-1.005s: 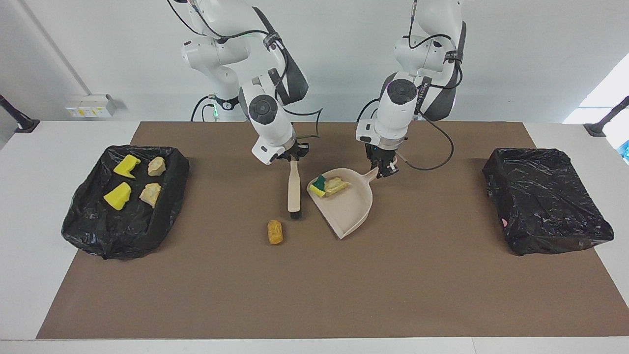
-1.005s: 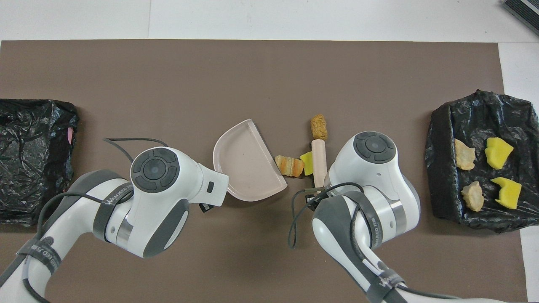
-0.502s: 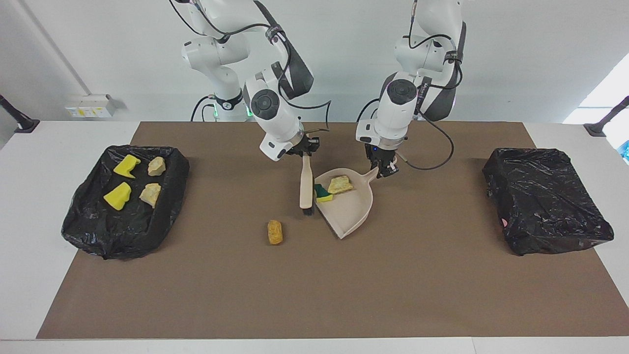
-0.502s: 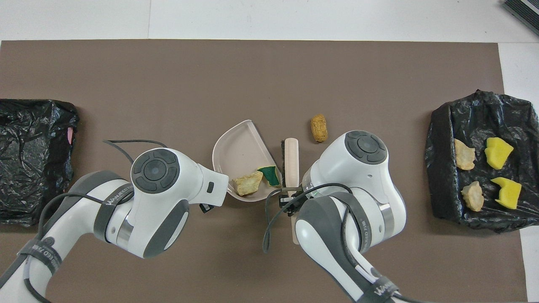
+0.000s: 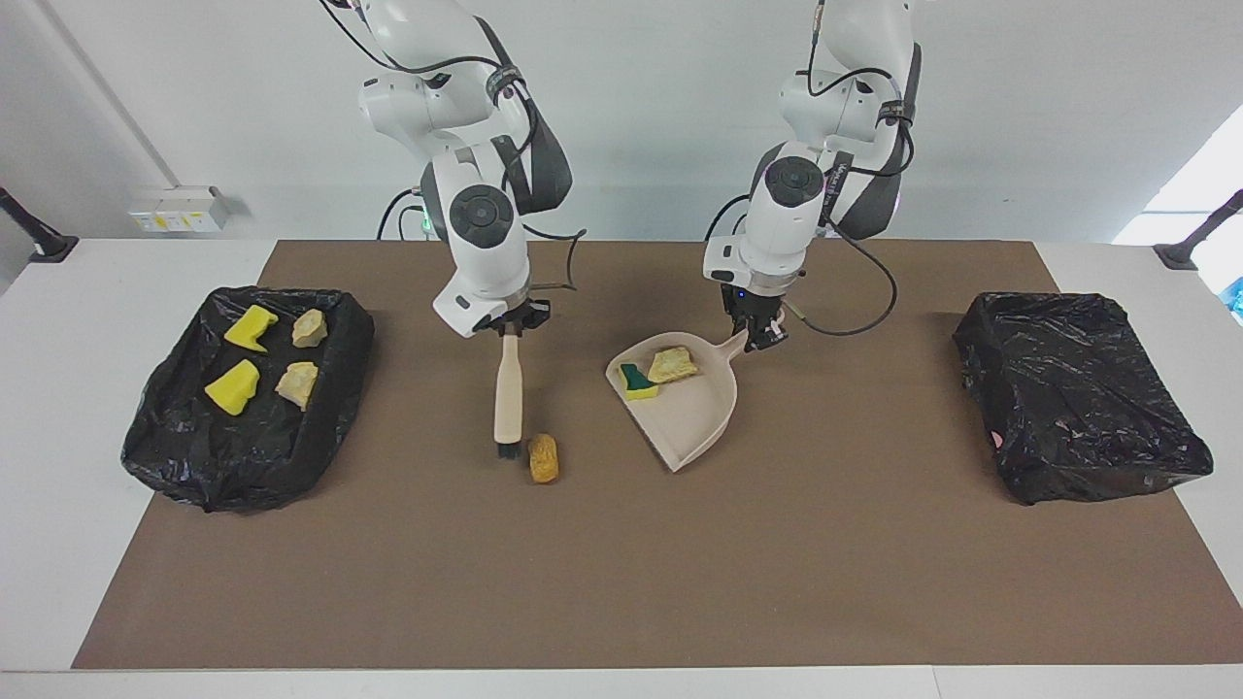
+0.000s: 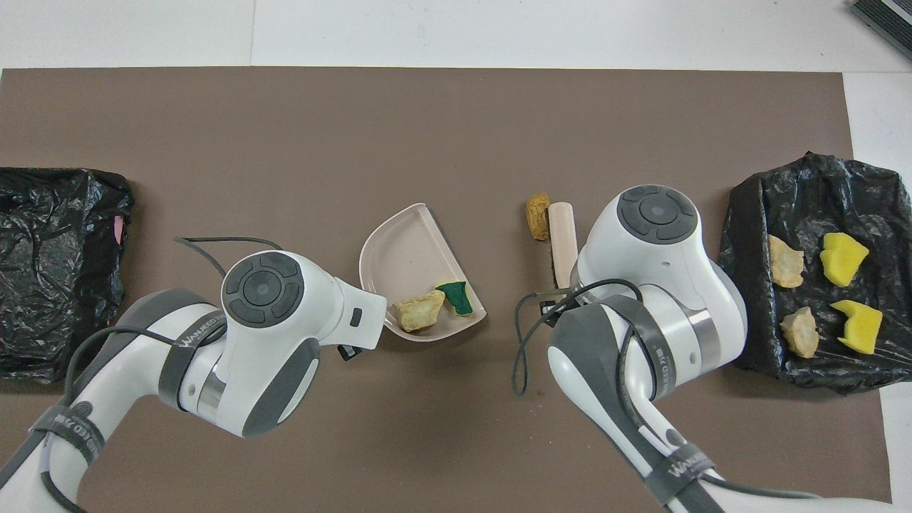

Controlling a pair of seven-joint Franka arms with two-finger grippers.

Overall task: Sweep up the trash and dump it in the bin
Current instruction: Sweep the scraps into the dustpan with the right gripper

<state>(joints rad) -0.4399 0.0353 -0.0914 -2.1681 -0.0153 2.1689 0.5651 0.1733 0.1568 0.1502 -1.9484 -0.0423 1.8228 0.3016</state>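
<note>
Right gripper (image 5: 507, 328) clamped on brush (image 5: 507, 393), bristles just beside golden-brown bun (image 5: 543, 458) on brown mat (image 5: 621, 563); left gripper (image 5: 760, 335) clamped on dustpan (image 5: 694, 413) handle, green-backed sponge (image 5: 636, 382) and pastry piece (image 5: 672, 365) inside.

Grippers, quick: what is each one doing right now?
Left gripper: shut on the dustpan handle.
Right gripper: shut on the brush handle, bristles beside the bun.

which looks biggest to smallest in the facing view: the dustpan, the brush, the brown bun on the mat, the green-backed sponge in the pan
1. dustpan
2. brush, long but slim
3. bun and green-backed sponge: they look about alike, and the sponge lies nearer the robots, so no ranking between them.
</note>
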